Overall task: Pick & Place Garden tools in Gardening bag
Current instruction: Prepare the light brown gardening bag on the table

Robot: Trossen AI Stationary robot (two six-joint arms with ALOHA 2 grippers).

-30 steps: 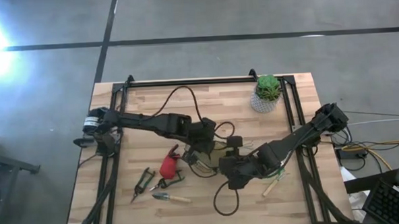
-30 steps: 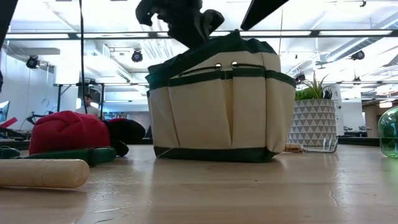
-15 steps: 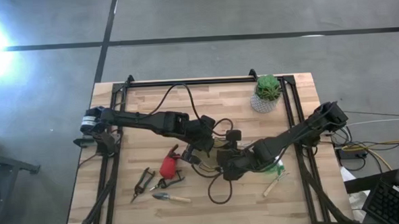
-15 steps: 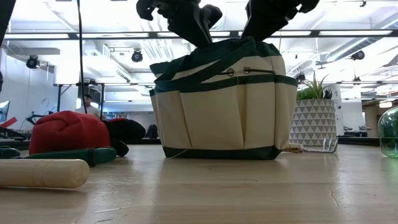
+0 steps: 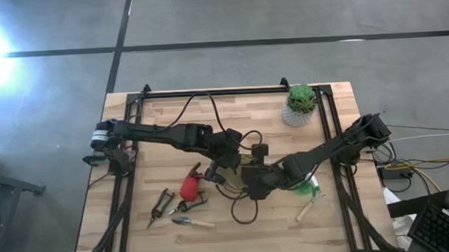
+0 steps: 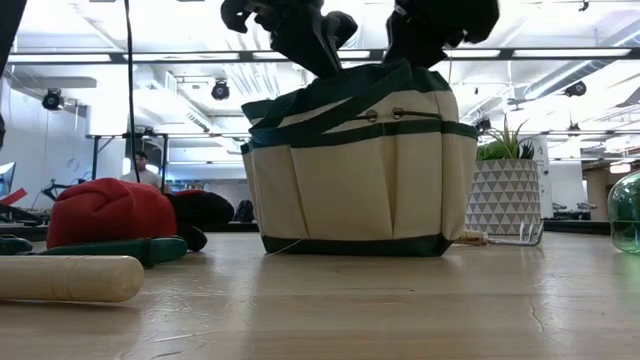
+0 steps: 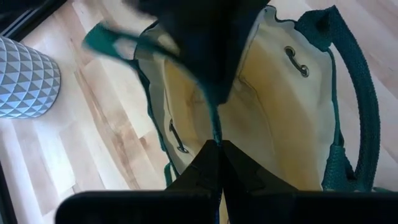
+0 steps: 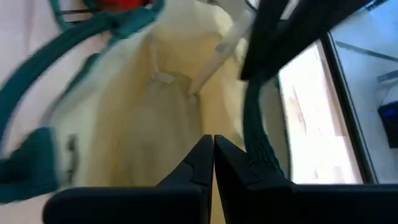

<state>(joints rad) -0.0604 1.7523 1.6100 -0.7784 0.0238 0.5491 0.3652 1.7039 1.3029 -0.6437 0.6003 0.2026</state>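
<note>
Nearest the low camera, at the front left of the wooden surface (image 6: pixel 330 310), lies a wooden tool handle (image 6: pixel 70 278), and just behind it a green-handled tool (image 6: pixel 110 248) and a red-and-black piece (image 6: pixel 110 212). From above, these tools sit grouped to the left of the bag: the red piece (image 5: pixel 189 187), dark pruners (image 5: pixel 161 205) and a wooden-handled trowel (image 5: pixel 192 222). On the other side, a second wooden-handled tool (image 5: pixel 305 208) lies near the front right, and the round green spray bottle (image 6: pixel 627 225) shows at the right edge of the low view.

Mid-surface stands the gardening bag (image 6: pixel 355 170), beige with dark green trim, upright with its pockets facing the camera. Both arms crowd over its mouth and hide most of it from above. The left claw (image 7: pixel 214 152) is pressed together, its tips pinching a green handle above the bag's mouth. The right claw (image 8: pixel 208 146) is also pressed together with nothing between its tips, pointing into the pale interior. A black cable (image 5: pixel 240 213) loops in the air by the arms.

Farther back, a green plant in a white patterned pot (image 5: pixel 299 105) stands at the rear right. Beyond is a bright room with ceiling lights, and a person (image 6: pixel 141 165) shows small in the distance.
</note>
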